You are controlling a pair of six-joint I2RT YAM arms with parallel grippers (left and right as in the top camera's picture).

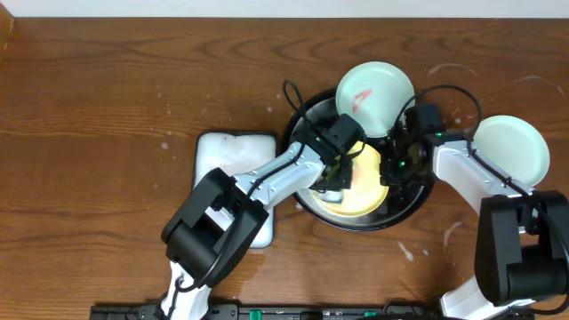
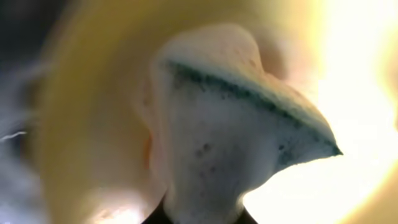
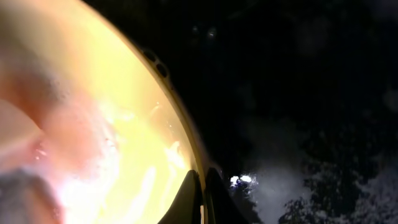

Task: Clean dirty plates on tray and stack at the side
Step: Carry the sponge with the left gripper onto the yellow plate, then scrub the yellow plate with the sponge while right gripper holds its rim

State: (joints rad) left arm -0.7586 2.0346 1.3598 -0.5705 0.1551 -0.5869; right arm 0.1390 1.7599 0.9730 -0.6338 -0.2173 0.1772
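Gripping a foam-soaked sponge tight in the left end effector, pressed down on the yellow plate. Pinching that plate's right rim in the right end effector, shut thin on the edge.

By judgement, mid-scrub on the yellow plate. To do it well:
- Press the sponge flat, not on one corner.
- Sweep in overlapping circles from centre out to the rim.
- Go over the patch under the left arm, hidden from above.
- Hold the rim pinch firm against spin or slide on the glossy tray.
- Avoid bearing down hard beside the pinch, lest the plate tip.

Cannot tell whether any red is left on the yellow: too blurred and washed out in both wrist views.

In the black tray: the yellow plate, lying near its middle. Over the tray's far rim, partly inside: the smeared plate, mint-green, with a red mark on its face, unwiped. Leaning or flat, cannot tell.

Right of the tray, on the surface: the clean plate, mint-green, no red showing, alone so far.

Just left of the tray: another black tray holding white foam.
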